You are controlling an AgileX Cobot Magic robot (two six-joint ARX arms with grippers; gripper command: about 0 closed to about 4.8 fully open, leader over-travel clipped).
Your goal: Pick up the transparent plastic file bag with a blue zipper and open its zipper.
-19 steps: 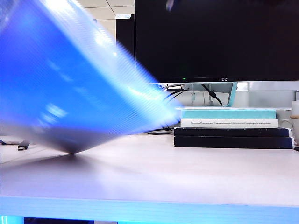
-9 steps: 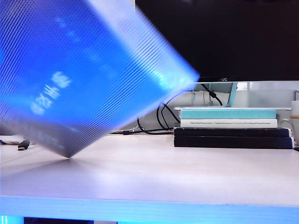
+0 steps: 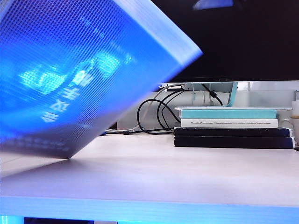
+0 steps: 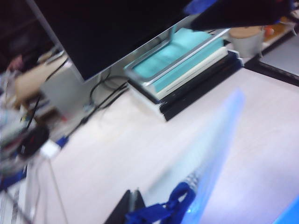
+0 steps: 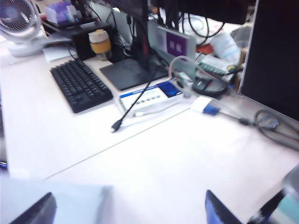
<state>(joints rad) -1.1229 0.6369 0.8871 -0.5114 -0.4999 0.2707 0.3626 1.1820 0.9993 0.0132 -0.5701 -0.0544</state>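
Exterior view: the transparent plastic file bag (image 3: 79,74) tilted close to the lens, one corner touching the table (image 3: 187,172), well apart from the stacked books (image 3: 231,127).
Left wrist view: the left gripper (image 4: 133,211) is pressed together on the bag's edge beside the blue zipper (image 4: 161,210) cord loop. Right wrist view: the right gripper (image 5: 126,207) stands spread above the table, holding nothing, a black keyboard (image 5: 80,84) beyond it.

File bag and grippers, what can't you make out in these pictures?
- Exterior view: neither gripper shows; the file bag fills the left, blurred.
- Left wrist view: left gripper cut off by the edge, only closed jaw tips seen; blue zipper pull blurred.
- Right wrist view: right gripper fingertips only, wide apart, holding nothing; whether they touch the bag is unclear.
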